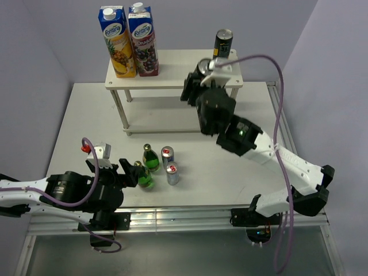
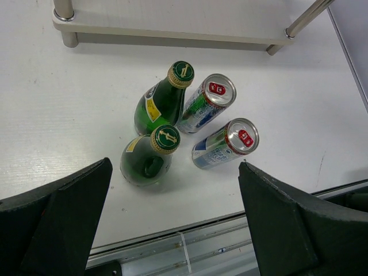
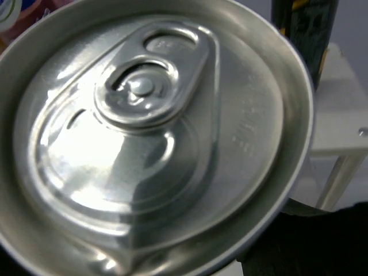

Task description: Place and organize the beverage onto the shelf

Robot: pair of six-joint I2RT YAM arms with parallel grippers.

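Note:
My right gripper (image 1: 198,77) is shut on a dark can (image 1: 203,65) above the right part of the white shelf's (image 1: 172,72) top board; the can's silver lid (image 3: 155,138) fills the right wrist view. A second dark black-and-yellow can (image 1: 223,43) stands on the shelf's far right corner. Two green bottles (image 2: 164,103) (image 2: 150,158) and two silver-blue cans (image 2: 208,103) (image 2: 227,144) stand together on the table in front of the shelf. My left gripper (image 1: 129,172) is wide open just left of the nearer bottle, with nothing between its fingers (image 2: 63,218).
Two tall juice cartons (image 1: 118,40) (image 1: 144,43) stand on the left half of the shelf's top board. The table's front metal rail (image 2: 190,247) runs right below my left gripper. Purple walls close in the back and sides.

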